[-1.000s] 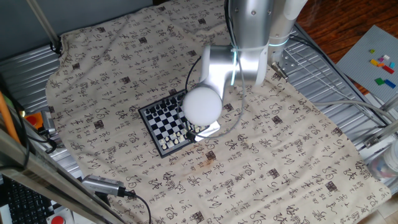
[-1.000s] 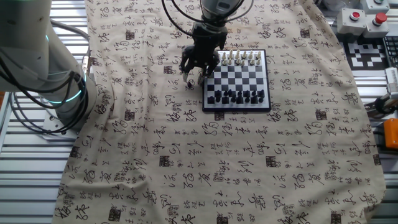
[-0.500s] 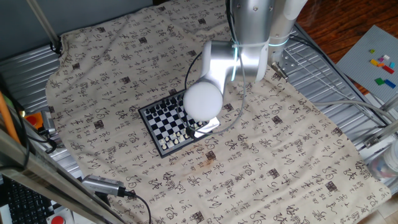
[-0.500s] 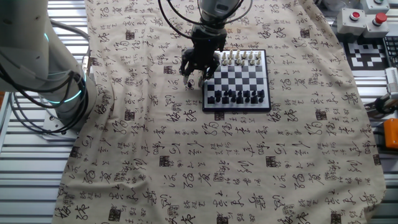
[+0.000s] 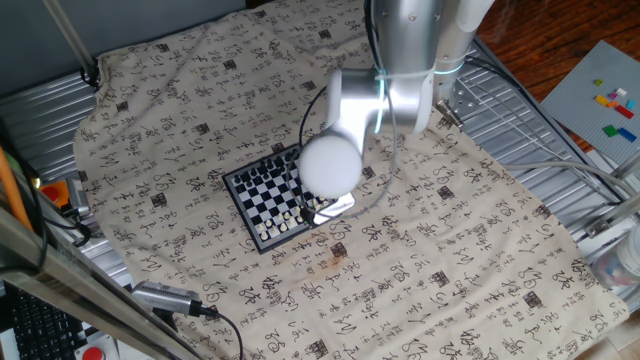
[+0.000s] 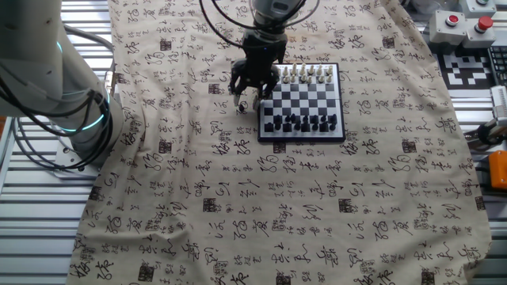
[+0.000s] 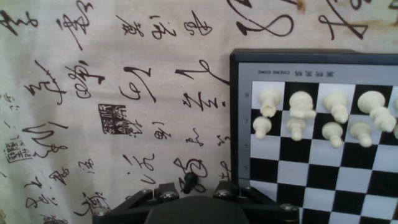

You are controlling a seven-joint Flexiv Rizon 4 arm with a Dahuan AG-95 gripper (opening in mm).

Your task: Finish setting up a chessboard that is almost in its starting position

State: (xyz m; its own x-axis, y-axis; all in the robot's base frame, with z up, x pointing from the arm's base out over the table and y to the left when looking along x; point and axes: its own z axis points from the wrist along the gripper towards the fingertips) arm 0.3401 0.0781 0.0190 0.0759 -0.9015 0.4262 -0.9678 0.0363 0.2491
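Hovering hand (image 6: 253,87), fingers down, beside chessboard (image 6: 305,100)

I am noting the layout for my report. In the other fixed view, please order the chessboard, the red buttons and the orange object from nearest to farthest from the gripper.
Measured from the gripper:
1. chessboard: directly beside the gripper, on the cloth.
2. red buttons: top right corner of the picture, off the cloth.
3. orange object: at the right edge of the picture, lower down.
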